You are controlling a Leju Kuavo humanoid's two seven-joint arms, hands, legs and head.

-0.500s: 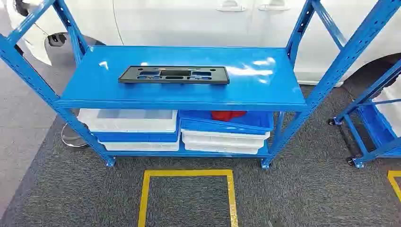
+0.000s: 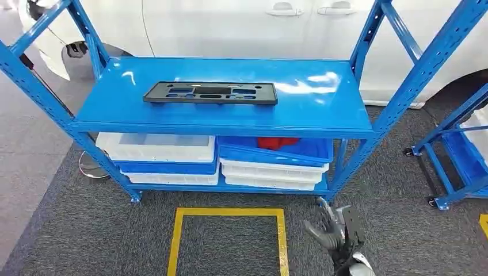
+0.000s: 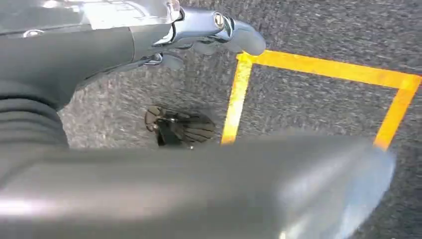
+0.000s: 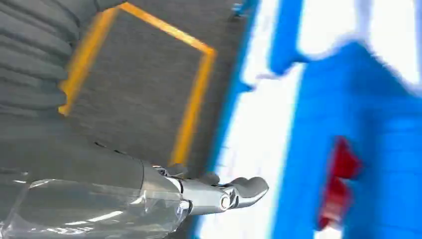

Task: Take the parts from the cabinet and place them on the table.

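Note:
A flat black plastic part [image 2: 210, 92] with several cut-outs lies on the top shelf of the blue rack [image 2: 322, 115], left of its middle. My right hand [image 2: 335, 231] is raised low in front of the rack's right leg, far below the part, fingers apart and holding nothing. In the right wrist view that hand [image 4: 219, 195] reaches toward the blurred lower bins, with a red item [image 4: 338, 184] in a blue one. My left hand [image 3: 211, 31] hangs over the carpet with its fingers loosely extended and nothing in it.
Under the shelf stand stacked bins: a white one [image 2: 155, 147] on the left, and on the right a blue one [image 2: 313, 150] holding the red item [image 2: 277, 141]. A yellow taped square [image 2: 175, 241] marks the carpet in front. A white car stands behind, a second blue rack [image 2: 460, 155] to the right.
My right hand has come up into the head view at the lower right. The whole picture has shifted slightly; the black part lies where it was on the shelf.

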